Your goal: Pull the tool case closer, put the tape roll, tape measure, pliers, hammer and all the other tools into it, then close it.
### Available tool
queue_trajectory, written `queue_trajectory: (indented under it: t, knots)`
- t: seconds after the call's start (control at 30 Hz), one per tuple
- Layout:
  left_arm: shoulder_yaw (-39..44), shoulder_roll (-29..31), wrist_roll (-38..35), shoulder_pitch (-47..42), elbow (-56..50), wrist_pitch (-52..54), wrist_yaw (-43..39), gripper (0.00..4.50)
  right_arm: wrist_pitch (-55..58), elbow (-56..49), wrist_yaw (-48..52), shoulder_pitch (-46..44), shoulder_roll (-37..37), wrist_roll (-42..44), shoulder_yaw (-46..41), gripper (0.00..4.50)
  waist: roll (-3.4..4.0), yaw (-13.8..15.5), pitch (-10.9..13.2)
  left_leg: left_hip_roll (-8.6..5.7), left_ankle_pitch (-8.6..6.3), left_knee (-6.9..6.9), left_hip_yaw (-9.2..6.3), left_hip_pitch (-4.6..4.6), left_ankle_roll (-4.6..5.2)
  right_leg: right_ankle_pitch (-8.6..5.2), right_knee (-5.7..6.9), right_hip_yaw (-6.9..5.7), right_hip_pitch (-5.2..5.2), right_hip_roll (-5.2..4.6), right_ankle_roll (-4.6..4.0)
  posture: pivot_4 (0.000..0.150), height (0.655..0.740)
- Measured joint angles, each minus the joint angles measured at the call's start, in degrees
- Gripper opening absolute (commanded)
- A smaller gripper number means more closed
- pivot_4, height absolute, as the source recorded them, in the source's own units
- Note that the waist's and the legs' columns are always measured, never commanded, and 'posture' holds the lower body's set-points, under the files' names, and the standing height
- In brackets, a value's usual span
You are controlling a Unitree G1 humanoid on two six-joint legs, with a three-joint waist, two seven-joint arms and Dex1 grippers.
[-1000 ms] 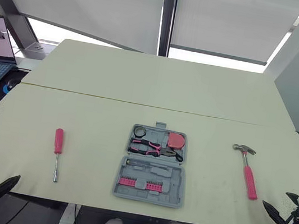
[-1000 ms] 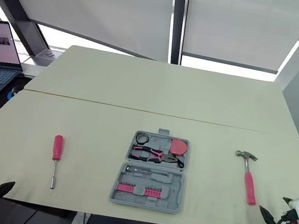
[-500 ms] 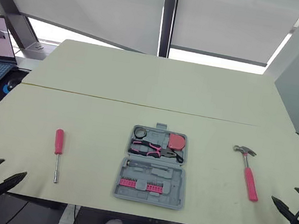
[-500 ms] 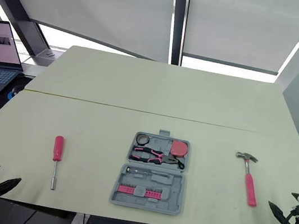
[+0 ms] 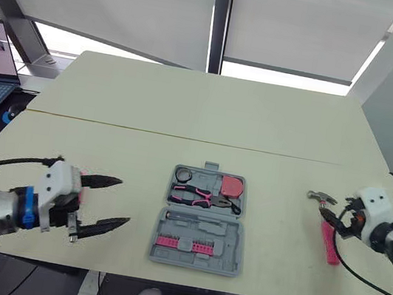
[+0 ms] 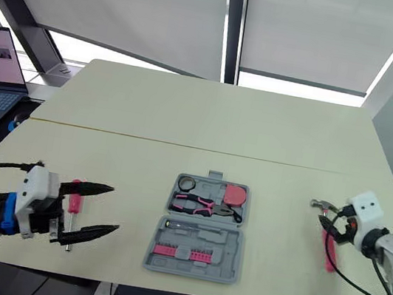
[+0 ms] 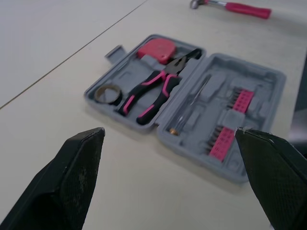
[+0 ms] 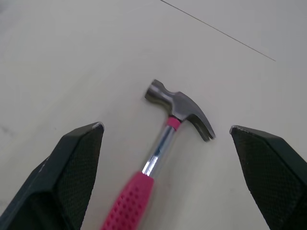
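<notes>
**Pink tools on a pale yellow-green worktop [image 5: 186, 116]**

The case [image 5: 193, 261] is grey. Its pliers [image 7: 153, 91] have pink-and-black handles, the tape measure [image 7: 158, 49] is pink, the tape roll [image 7: 109, 94] is black, and the bit strips [image 7: 221, 141] are pink. The hammer [image 8: 160, 143] pairs a dimpled pink grip with a bare steel shaft and head. The screwdriver [image 6: 74, 204] has a pink handle. The left end effector [image 7: 169, 130] has a white body with a blue band, and the right end effector [image 8: 165, 127] is white. Both have black fingers with finely dotted pads [image 8: 76, 163].
</notes>
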Motion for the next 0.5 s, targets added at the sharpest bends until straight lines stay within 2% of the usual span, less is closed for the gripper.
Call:
queue_trajectory:
  t: [0.23,0.33,0.5]
  knots:
    - [-4.4,1.1,-5.5,-7.8,-8.1,7.4,2.1,4.50,5.9,6.7,-6.9,-5.1,3.1,-1.4,0.8,4.48,0.11,0.1,0.1,-0.05,0.01,0.03,0.00,-0.05,0.01,0.00,0.00,0.00,-0.02,0.01,0.00,0.150,0.7400]
    - [-5.8,1.1,-6.2,-10.0,-9.3,8.6,2.6,4.50,6.1,9.0,-8.2,-5.9,3.6,-1.8,1.3,3.88,0.17,0.0,0.1,-0.03,0.01,0.02,0.01,-0.03,0.01,0.00,0.02,-0.01,-0.02,0.05,0.00,0.150,0.7400]
    - [-6.5,1.1,-6.2,-12.2,-9.1,9.6,3.0,4.50,6.9,10.9,-8.6,-6.4,4.5,-1.9,2.4,2.30,0.18,-0.2,0.1,-0.01,0.01,0.02,0.09,0.01,0.02,0.00,0.04,0.02,-0.02,0.10,0.00,0.150,0.7400]
